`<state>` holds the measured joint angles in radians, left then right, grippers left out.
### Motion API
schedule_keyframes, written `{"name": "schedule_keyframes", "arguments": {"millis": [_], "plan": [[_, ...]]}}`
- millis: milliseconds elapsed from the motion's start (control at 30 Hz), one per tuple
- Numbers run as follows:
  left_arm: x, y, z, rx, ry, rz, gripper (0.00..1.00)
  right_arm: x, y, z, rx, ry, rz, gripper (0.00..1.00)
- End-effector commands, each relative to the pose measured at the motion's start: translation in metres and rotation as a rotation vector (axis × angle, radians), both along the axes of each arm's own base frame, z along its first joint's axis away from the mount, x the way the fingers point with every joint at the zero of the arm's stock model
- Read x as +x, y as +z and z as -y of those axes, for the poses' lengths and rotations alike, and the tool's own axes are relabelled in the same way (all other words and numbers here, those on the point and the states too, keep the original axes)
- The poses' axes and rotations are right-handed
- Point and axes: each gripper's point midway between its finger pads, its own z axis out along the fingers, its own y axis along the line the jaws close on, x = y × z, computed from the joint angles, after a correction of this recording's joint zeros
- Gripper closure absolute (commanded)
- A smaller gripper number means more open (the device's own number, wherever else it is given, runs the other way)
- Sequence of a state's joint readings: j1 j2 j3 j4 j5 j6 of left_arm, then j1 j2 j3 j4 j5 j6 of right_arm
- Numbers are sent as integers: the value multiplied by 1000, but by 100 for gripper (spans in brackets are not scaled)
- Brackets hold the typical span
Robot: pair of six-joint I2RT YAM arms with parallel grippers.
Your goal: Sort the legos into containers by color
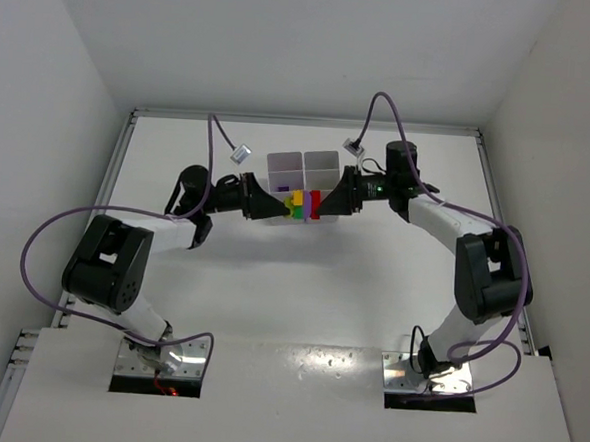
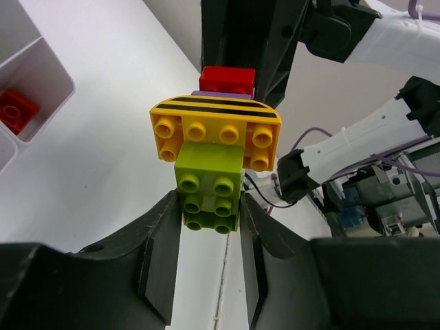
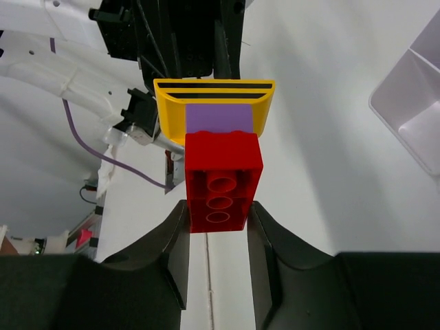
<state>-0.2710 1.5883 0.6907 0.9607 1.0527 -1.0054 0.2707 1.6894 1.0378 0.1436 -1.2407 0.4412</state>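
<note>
Both grippers hold one stack of joined legos above the table, just in front of the white tray [image 1: 303, 169]. My left gripper [image 2: 210, 223] is shut on the green brick [image 2: 208, 189] at its end. My right gripper [image 3: 216, 220] is shut on the red brick [image 3: 221, 180] at the other end. Between them sit a yellow brick with black stripes [image 2: 216, 130] and a purple brick [image 3: 220, 118]. In the top view the stack [image 1: 303, 203] hangs between the two grippers. A loose red brick [image 2: 15, 108] lies in one tray compartment.
The tray [image 2: 41, 75] stands at the back middle of the table, right behind the held stack. Purple cables loop from both arms over the table [image 1: 301, 282]. White walls close in the table on three sides.
</note>
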Motion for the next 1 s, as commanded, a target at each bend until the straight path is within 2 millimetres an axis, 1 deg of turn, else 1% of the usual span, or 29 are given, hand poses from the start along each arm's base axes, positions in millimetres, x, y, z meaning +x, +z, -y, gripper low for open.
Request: {"name": "schedule_keyframes", "arguments": {"millis": [0, 33, 67, 100, 133, 167, 200, 267, 300, 367, 400, 433, 567, 633, 667, 700, 733, 800, 833, 867, 933, 967], "plan": [[5, 12, -6, -9, 35, 90, 93, 18, 28, 0, 44, 11, 146, 95], [4, 7, -11, -3, 55, 70, 93, 18, 28, 0, 44, 11, 146, 98], [7, 7, -15, -3, 69, 69, 93, 21, 28, 4, 43, -4, 137, 100], [8, 3, -16, 0, 82, 56, 94, 24, 32, 11, 45, -22, 149, 100], [11, 3, -20, 0, 94, 56, 94, 27, 32, 14, 44, -32, 149, 100], [12, -2, -24, 6, 107, 37, 94, 27, 31, 18, 39, -49, 149, 100], [13, 1, -25, 6, 116, 55, 94, 29, 31, 21, 39, -58, 149, 100], [15, -3, -29, 15, 129, 42, 95, 29, 32, 32, 37, -89, 139, 100], [15, -3, -29, 15, 129, 42, 95, 34, 32, 39, 35, -110, 139, 100], [18, -5, -32, 22, 140, 42, 95, 31, 27, 43, 32, -121, 114, 100], [19, -4, -35, 23, 149, 39, 95, 33, 30, 48, 33, -136, 123, 100], [21, -4, -36, 26, 160, 47, 95, 34, 26, 52, 30, -148, 113, 100], [22, -8, -36, 42, 159, 33, 96, 35, 20, 54, 2, -158, 117, 100], [32, -13, -38, 83, 191, 34, 96, 37, 16, 56, -23, -171, 155, 100], [35, -13, -39, 102, 207, 40, 96, 35, 18, 56, -25, -169, 164, 100], [43, -19, -43, 151, 244, 30, 96, 38, 14, 57, -44, -187, 172, 100], [45, -19, -45, 172, 262, 35, 96, 36, 17, 58, -45, -185, 187, 100], [50, -25, -51, 238, 294, 34, 98, 38, 15, 63, -65, -209, 188, 100], [51, -19, -51, 258, 312, 64, 98, 40, 12, 64, -80, -220, 199, 100], [56, -18, -54, 293, 352, 88, 98, 40, 15, 64, -80, -219, 217, 100], [54, -18, -52, 375, 356, 148, 98, 43, 10, 70, -111, -256, 211, 100], [58, -17, -57, 401, 386, 163, 98, 44, 13, 71, -117, -266, 234, 100]]}}
